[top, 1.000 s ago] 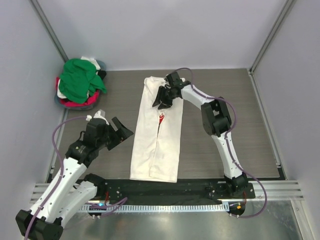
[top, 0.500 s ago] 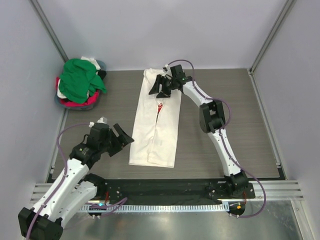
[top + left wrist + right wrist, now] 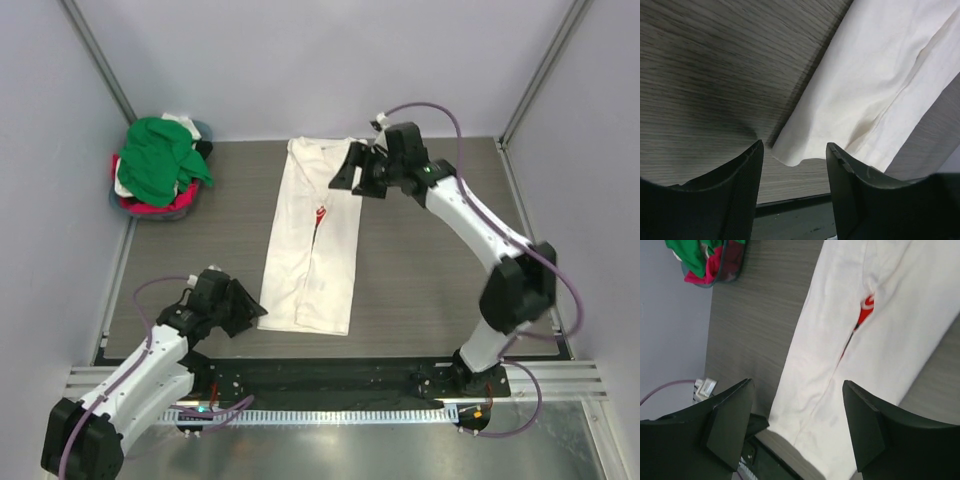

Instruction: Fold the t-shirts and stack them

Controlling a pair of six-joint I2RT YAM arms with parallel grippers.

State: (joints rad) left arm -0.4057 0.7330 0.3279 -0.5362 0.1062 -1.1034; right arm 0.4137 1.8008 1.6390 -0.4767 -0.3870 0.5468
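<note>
Standing over the desk [image 3: 420, 290], I see the cream-white t-shirt [image 3: 312, 245] laid flat down its middle as a long narrow strip, both sides folded in to meet along a centre seam. A sliver of red print [image 3: 320, 213] peeks out of that seam. From above, the left end effector [image 3: 240, 308] sits low by the strip's near left corner. The right end effector [image 3: 350, 172] hangs at the far right of the strip.

The left wrist view adds what the overhead hides: the left end effector [image 3: 795, 146] is spread apart, its dark fingers [image 3: 740, 190] flanking the shirt's [image 3: 880, 75] rounded corner, gripping nothing. The right wrist view shows the right end effector [image 3: 797, 385] spread wide as well, looking down the length of the shirt [image 3: 880, 340] with the red print [image 3: 866, 307] plain in the seam; it hovers high above the desk.

Off in the far left corner lies a heap of t-shirts [image 3: 158, 165], green on top, pink-red and white beneath, well apart from the strip. The right wrist view catches its edge [image 3: 705, 260]. Nothing lies between the two.
</note>
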